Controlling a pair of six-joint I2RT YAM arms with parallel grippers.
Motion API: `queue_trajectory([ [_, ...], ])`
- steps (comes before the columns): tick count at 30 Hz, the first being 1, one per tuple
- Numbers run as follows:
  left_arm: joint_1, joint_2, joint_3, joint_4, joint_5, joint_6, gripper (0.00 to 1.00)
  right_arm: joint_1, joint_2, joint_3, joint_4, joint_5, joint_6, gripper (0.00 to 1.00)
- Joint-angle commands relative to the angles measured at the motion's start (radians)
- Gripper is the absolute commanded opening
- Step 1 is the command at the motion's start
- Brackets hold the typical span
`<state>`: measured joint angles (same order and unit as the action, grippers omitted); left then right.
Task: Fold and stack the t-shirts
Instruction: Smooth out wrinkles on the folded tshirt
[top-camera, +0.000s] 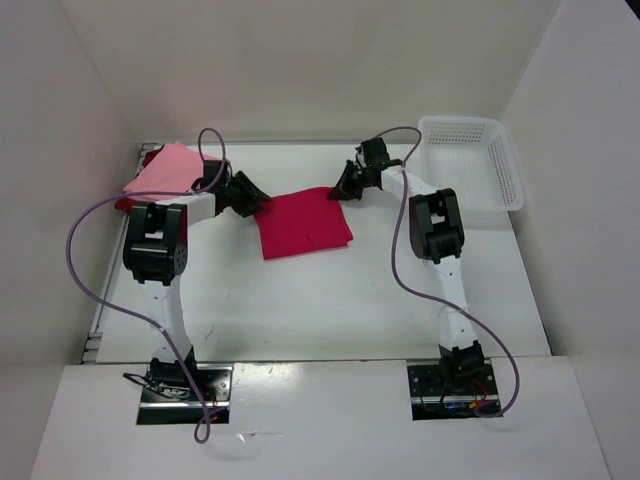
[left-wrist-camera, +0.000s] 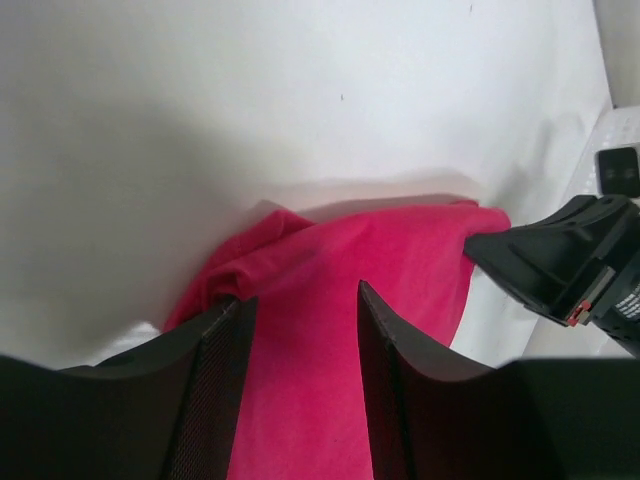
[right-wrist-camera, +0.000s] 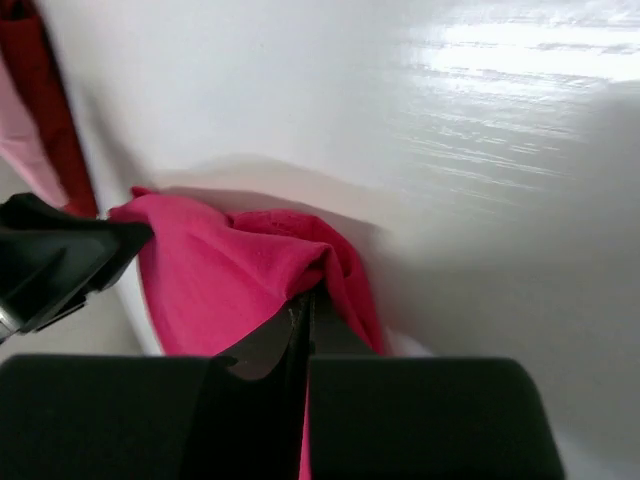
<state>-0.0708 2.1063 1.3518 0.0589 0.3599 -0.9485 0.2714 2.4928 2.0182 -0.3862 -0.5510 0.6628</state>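
The right hand (top-camera: 338, 190), pressed together, pinches the one-o'clock corner of the crimson t-shirt (top-camera: 303, 224) on the bench (top-camera: 330, 300), while the left hand (top-camera: 254, 200) stands spread over its ten-o'clock corner.

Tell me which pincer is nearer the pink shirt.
Left. The left pincer is beside the pink shirt, over the left edge of the crimson shirt; the right pincer pinches that shirt's far right corner.
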Motion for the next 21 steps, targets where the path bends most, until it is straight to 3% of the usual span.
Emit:
queue_trajectory([
  [1, 0.019, -0.005, -0.026, 0.068, 0.008, 0.017, 0.52, 0.009, 0.029, 0.082, -0.052, 0.019, 0.021, 0.00],
  [7, 0.032, -0.169, -0.088, 0.082, 0.044, 0.063, 0.60, 0.019, -0.024, 0.068, -0.085, 0.031, -0.020, 0.00],
  [11, 0.032, -0.330, -0.175, 0.058, -0.016, 0.111, 0.70, 0.019, -0.129, 0.019, -0.071, 0.017, -0.031, 0.03],
  [14, 0.032, -0.379, -0.261, -0.005, -0.039, 0.161, 0.70, 0.019, -0.199, 0.010, -0.082, 0.008, -0.031, 0.18],
  [15, 0.032, -0.379, -0.295, -0.005, -0.039, 0.171, 0.70, 0.019, -0.215, -0.002, -0.082, 0.008, -0.043, 0.26],
  [19, 0.032, -0.353, -0.341, -0.028, -0.013, 0.180, 0.69, 0.019, -0.322, -0.085, -0.082, 0.008, -0.054, 0.43],
  [21, 0.032, -0.330, -0.364, -0.028, -0.013, 0.189, 0.68, 0.019, -0.405, -0.166, -0.043, 0.008, -0.054, 0.46],
])
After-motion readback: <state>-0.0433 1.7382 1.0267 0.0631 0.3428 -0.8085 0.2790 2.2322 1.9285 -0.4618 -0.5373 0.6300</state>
